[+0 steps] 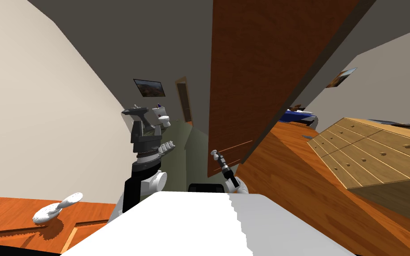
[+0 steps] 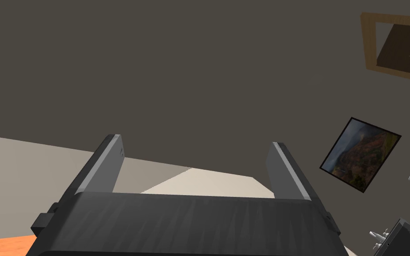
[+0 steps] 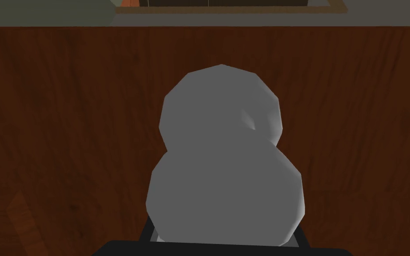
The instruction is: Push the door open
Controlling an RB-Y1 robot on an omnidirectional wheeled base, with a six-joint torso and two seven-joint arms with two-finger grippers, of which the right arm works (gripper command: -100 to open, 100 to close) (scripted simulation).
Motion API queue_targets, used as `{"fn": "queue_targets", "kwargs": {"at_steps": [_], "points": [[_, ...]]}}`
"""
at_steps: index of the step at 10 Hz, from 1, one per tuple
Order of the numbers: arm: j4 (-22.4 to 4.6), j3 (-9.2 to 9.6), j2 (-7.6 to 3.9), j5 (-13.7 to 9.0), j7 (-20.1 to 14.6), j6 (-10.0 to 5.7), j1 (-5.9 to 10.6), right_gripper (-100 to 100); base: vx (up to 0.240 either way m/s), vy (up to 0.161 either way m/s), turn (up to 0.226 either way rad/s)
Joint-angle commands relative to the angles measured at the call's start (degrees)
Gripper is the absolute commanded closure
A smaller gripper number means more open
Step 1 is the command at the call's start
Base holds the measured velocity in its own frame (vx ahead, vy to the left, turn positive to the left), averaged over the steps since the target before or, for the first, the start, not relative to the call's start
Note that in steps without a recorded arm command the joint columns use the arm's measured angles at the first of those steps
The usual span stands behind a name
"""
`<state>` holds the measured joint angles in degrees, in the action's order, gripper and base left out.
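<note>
A brown wooden door (image 1: 253,80) stands ajar right in front of me, its edge turned toward me. Its grey round knob (image 1: 214,153) sits low on the near face. My right gripper (image 1: 220,162) reaches up from my chest to that knob. In the right wrist view the knob (image 3: 224,155) looms very close against the dark brown door (image 3: 66,111). My left arm is raised at the left of the door, and its gripper (image 1: 135,110) is open and holds nothing, its fingertips (image 2: 113,142) well apart.
A light wooden dresser (image 1: 368,151) with several drawers stands to the right. Past the door's left edge a greenish passage (image 1: 195,146) runs to a far framed doorway (image 1: 183,100). A pale wall (image 1: 44,111) rises on the left, with a white lever handle (image 1: 57,208) on wood below it.
</note>
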<state>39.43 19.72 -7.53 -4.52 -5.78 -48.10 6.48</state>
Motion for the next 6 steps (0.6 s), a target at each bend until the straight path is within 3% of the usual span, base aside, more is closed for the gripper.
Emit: {"fn": "queue_targets", "kwargs": {"at_steps": [1, 3, 6], "points": [[0.1, 0.4, 0.36, -0.4, -1.6, -0.22, 0.31, 100, 0.027, 0.021, -0.035], [-0.4, 1.49, 0.56, -2.1, -5.3, -0.19, 0.86, 100, 0.048, 0.031, -0.08], [-0.6, 2.04, 0.66, -3.0, -8.8, -0.17, 1.14, 100, 0.037, 0.026, -0.039]]}}
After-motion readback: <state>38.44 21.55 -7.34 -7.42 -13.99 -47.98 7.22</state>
